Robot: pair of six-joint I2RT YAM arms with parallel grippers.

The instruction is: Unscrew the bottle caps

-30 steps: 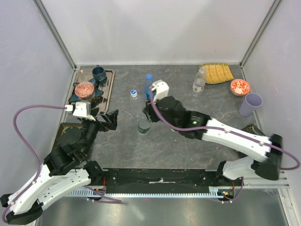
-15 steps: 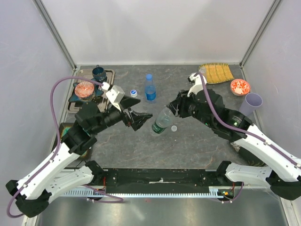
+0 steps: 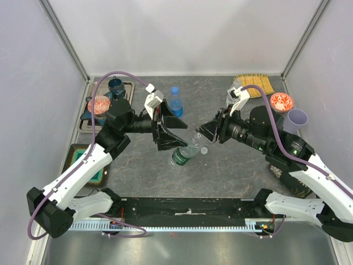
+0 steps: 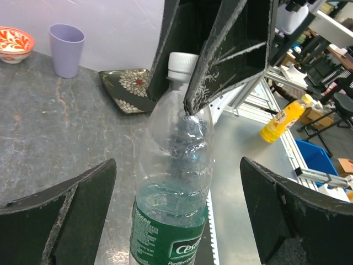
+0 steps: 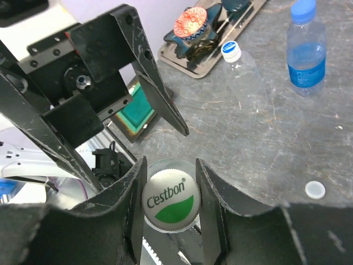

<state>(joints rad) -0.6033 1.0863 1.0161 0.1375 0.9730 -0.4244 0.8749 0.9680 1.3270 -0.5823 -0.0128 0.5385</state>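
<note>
holding the tilted green bottle [image 3: 183, 155] by its cap [image 5: 168, 201] in the narrowed right gripper [image 5: 170, 185], frame centre. flanking it with the left gripper [image 4: 175, 187] wide. risking slipping if twisting before clamping.

Upper left of the overhead view: a metal tray [image 3: 128, 94] on the grey stone-look table [image 3: 220, 165], with a dark blue cup [image 3: 116, 85] at its far end and a red-patterned bowl [image 3: 99, 104] on a dark dish nearer. Upper right: a yellow striped plate [image 3: 256, 84], a second red-and-white bowl [image 3: 281, 101] just right of it, and below that a lilac cup [image 3: 297, 120], upright by the wall. Lower left, partly hidden: a teal dish [image 3: 101, 172]; in the left wrist view, near the cup, a dark floral plate [image 4: 129, 88].
</note>
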